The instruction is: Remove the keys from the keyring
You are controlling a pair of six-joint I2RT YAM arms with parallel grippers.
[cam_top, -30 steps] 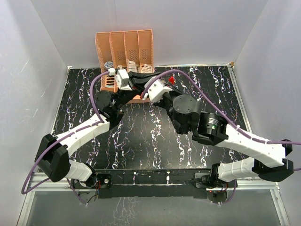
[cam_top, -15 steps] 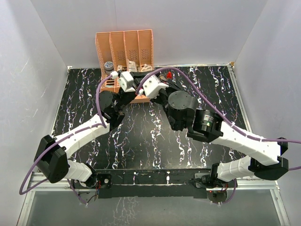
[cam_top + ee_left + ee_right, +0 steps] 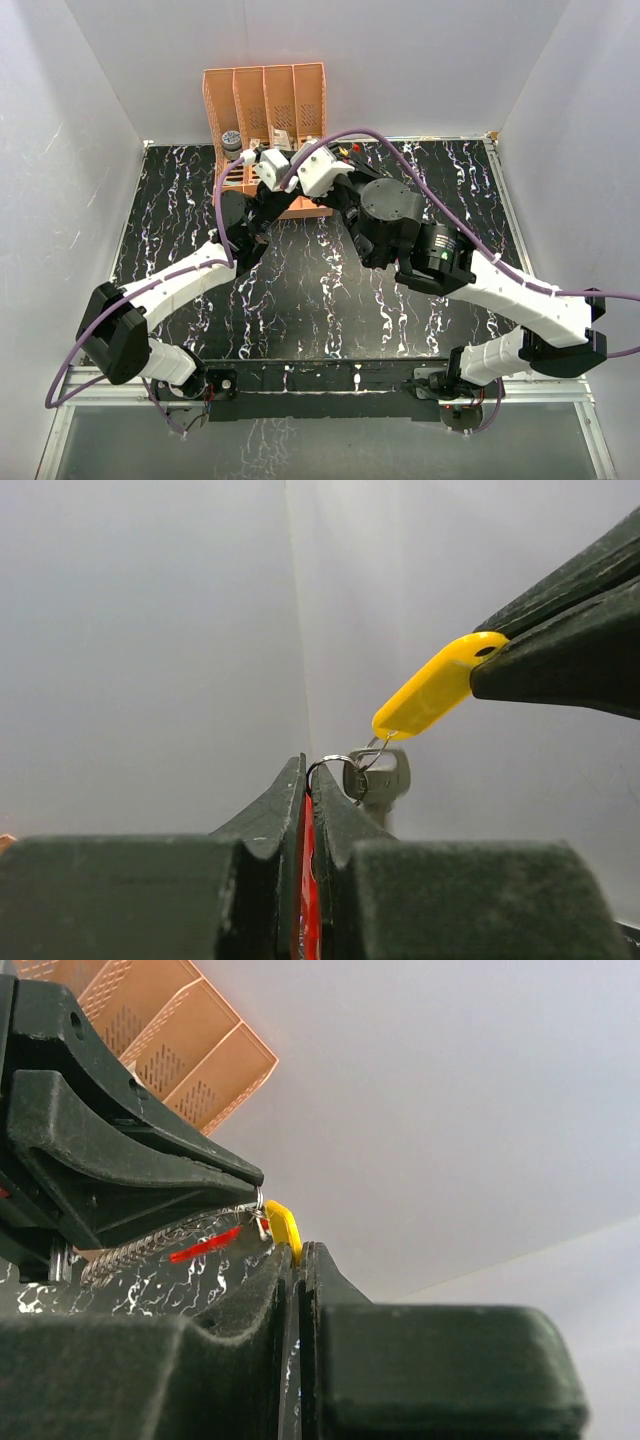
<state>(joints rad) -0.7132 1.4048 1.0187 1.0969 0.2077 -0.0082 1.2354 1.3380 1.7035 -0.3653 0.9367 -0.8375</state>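
Note:
In the left wrist view my left gripper (image 3: 308, 770) is shut on the keyring, the red tag (image 3: 306, 900) seen edge-on beyond its jaws. The thin wire keyring (image 3: 336, 764) sticks out at the fingertips. A small dull metal key (image 3: 385, 778) hangs on it, joined to a yellow oval piece (image 3: 435, 685). My right gripper (image 3: 298, 1252) is shut on that yellow piece (image 3: 283, 1228), close to the left fingers (image 3: 130, 1150). The red tag (image 3: 205, 1244) shows below them. In the top view both grippers meet, held up, in front of the rack (image 3: 340, 152).
An orange file rack (image 3: 265, 100) with small items stands at the back wall, just behind the grippers; it also shows in the right wrist view (image 3: 170, 1040). The black marbled table (image 3: 300, 300) lies below. White walls close in the left, right and back sides.
Both grippers are still holding the keyring and the yellow piece, and the right one has moved up. The right arm's wrist has risen with it.

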